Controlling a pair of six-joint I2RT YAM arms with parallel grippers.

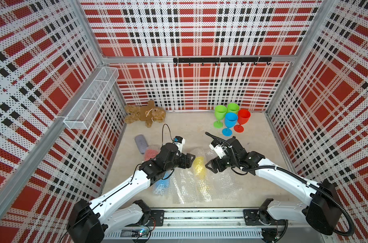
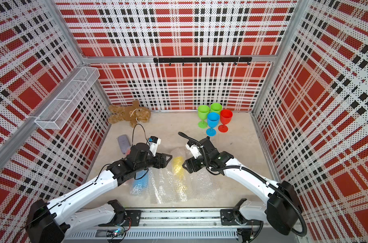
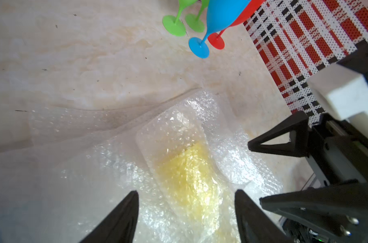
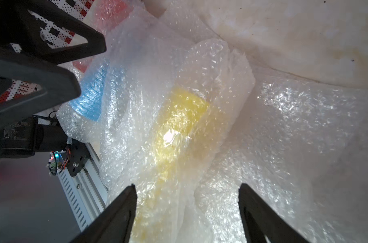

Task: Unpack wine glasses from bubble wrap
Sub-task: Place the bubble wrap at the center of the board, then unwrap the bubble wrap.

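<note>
Yellow glass in its wrap, an open gripper on each side

Well left of the yellow glass (image 1: 199, 165) and far behind it, a brown teddy (image 1: 145, 113) lies by the back wall. A grey case (image 1: 140, 145) lies flat to the left of the yellow glass. A red bundle (image 1: 151, 153), a glass rolled in wrap, lies closer to the yellow glass than the case does.

A blue bundle (image 1: 162, 183) lies left of the yellow glass and nearer the robot, partly under the left arm. The left gripper (image 3: 186, 191) hangs just left of the yellow glass with its jaws spread wide and nothing held. In its wrist view the fingers stand to either side of the yellow glass. I cannot tell whether they touch the wrap.

The yellow glass lies on its side, rolled in clear bubble wrap (image 4: 210, 69) that reaches past its end. The right gripper (image 4: 187, 184) sits just right of it, jaws apart and empty, pointing at it.

Loose sheets (image 1: 227, 181) lie flat to the right of the yellow glass and toward the robot. Well behind it and to the right, four bare glasses stand upright in a tight group: a green glass (image 1: 220, 113), a second green glass (image 1: 233, 107), a blue glass (image 1: 230, 121) and a red glass (image 1: 243, 116).
</note>
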